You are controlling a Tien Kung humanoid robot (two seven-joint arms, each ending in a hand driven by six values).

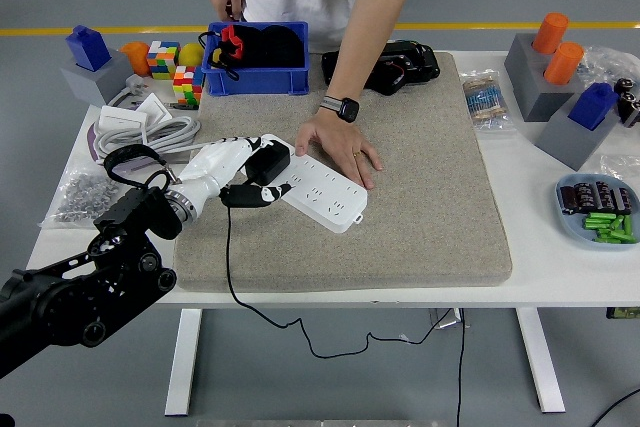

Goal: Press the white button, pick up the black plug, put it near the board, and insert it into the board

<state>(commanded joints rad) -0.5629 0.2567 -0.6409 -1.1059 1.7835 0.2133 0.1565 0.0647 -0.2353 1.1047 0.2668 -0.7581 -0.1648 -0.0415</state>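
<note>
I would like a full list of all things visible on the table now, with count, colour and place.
power strip: 1, white, mat's left part
plug: 1, black, on strip's left end
mat: 1, beige, centre
bin: 1, blue, far left
cubes: 2, multicoloured, far left
cable bundle: 1, white, left
tray: 1, blue, right
person's hand: 1, pressing the strip
left robot hand: 1, white, gripping the plug

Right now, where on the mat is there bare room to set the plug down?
The mat is bare right of the power strip and the person's hand, and along its near edge. The left end is crowded by the left hand gripping the plug.
</note>
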